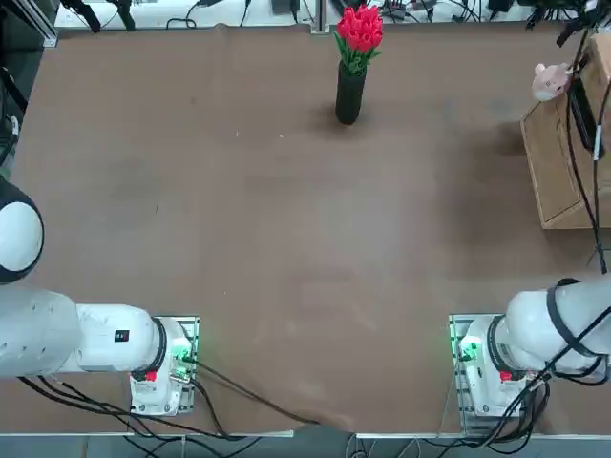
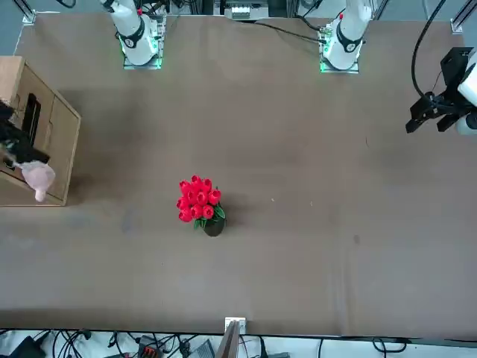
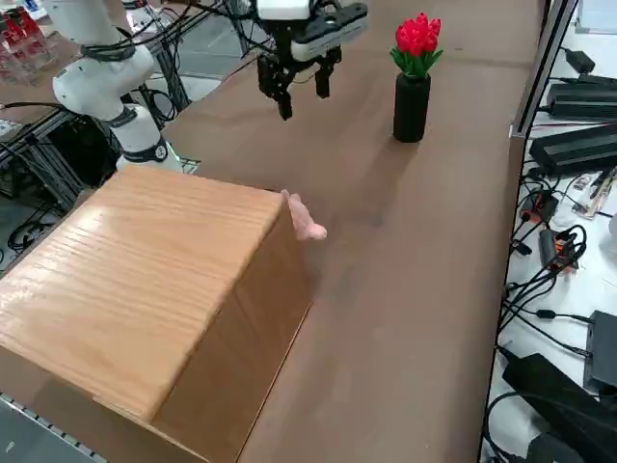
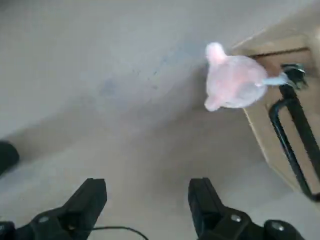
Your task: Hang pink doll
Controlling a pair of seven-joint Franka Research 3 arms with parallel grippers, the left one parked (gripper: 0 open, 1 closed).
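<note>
The pink doll [image 1: 550, 81] [image 2: 37, 177] [image 3: 307, 220] [image 4: 232, 82] hangs against the side of a wooden box [image 1: 554, 162] [image 2: 56, 127] [image 3: 145, 280], off the table surface. A thin loop ties it to the black hook [image 4: 295, 125] on that face of the box. In the wrist view my right gripper [image 4: 147, 200] is open, with nothing between its fingers. It is drawn back from the doll with a wide stretch of table between them. The right arm's white base [image 1: 535, 334] shows at the near right, and its cable runs up along the right edge.
A black vase of red tulips [image 1: 350, 91] [image 2: 201, 205] [image 3: 412, 96] stands at the far middle of the brown table [image 1: 286, 239]. The wooden box sits at the right edge. Cables and equipment lie beyond the far edge.
</note>
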